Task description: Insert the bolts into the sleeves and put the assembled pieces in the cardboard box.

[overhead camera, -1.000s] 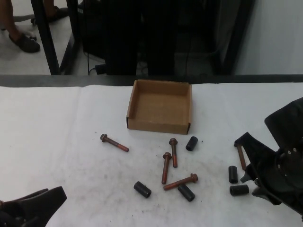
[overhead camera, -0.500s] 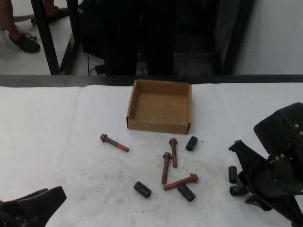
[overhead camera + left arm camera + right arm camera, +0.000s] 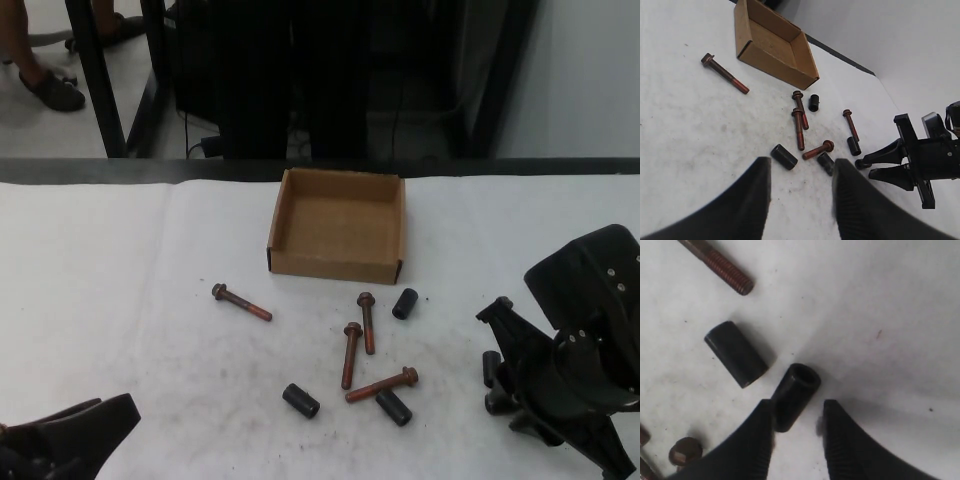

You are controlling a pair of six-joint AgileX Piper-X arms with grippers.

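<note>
The cardboard box (image 3: 338, 225) (image 3: 774, 46) stands open at the back of the bench. Several rust-coloured bolts (image 3: 367, 322) and black sleeves (image 3: 300, 400) lie loose in front of it. My right gripper (image 3: 799, 411) (image 3: 500, 390) is low over the bench's right side, open, its fingers (image 3: 762, 440) on either side of one lying black sleeve (image 3: 796, 396). A second sleeve (image 3: 735, 354) and a bolt's threaded end (image 3: 720, 267) lie just beyond. My left gripper (image 3: 801, 165) hangs open at the near left, holding nothing, its arm (image 3: 60, 440) at the front corner.
One bolt (image 3: 241, 302) (image 3: 725, 74) lies apart to the left of the group. A sleeve (image 3: 405, 303) sits close to the box's front right corner. White cloth (image 3: 120, 260) covers the bench, with free room on the left and behind the right arm.
The right arm has moved left and down over the two right-hand sleeves, now covering the bolt beside them. The left arm and the loose parts have not moved.
</note>
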